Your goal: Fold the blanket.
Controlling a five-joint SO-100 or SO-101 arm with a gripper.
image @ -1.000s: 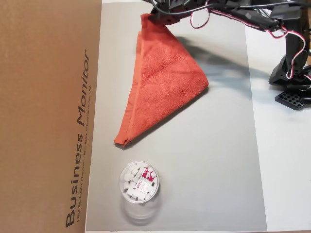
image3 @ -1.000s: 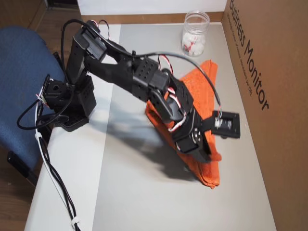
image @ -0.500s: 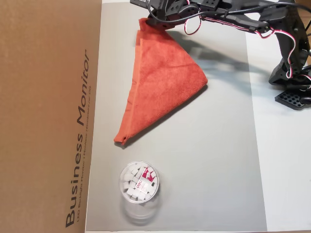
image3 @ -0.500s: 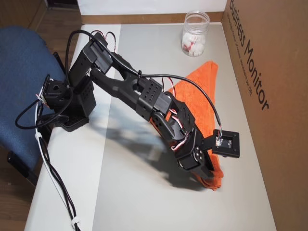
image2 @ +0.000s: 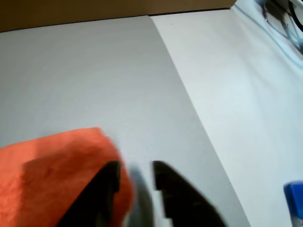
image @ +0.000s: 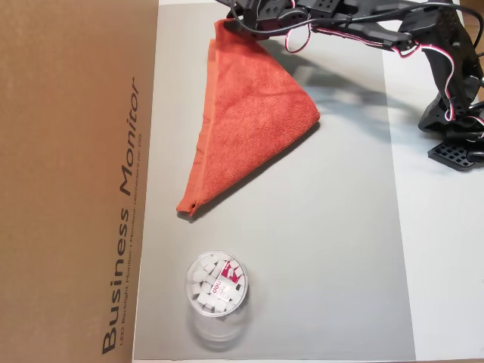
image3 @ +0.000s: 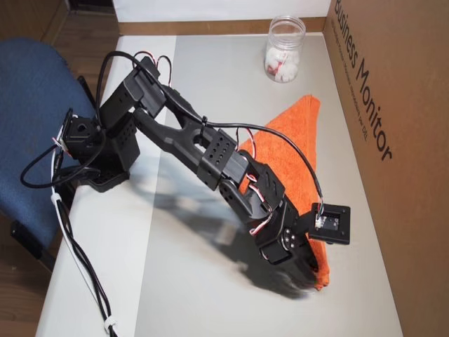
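- The blanket (image: 246,125), orange-red terry cloth, lies folded into a triangle on the grey mat (image: 318,249) that covers the middle of the counter (image: 446,257).
- In an overhead view its long hemmed edge runs beside the cardboard box (image: 76,181); one corner points toward the jar, one toward the mat's centre, and the third sits under the arm at the top of the picture.
- In another overhead view the blanket (image3: 291,137) stretches from near the jar (image3: 284,49) to the tool (image3: 312,277), which sits low over its near corner.
- In the wrist view the blanket's corner (image2: 52,165) lies against the left finger (image2: 102,189); the right finger (image2: 177,191) stands over bare mat.
- The tool (image2: 135,177) shows a narrow gap between its fingers; whether cloth is pinched there cannot be told.
- The arm (image3: 203,144) reaches from its base (image3: 105,151) at the counter's edge across the mat.
- The clear jar (image: 217,286), holding small white pieces, stands on the mat apart from the blanket.
- A blue chair (image3: 31,105) stands beside the counter, behind the base.
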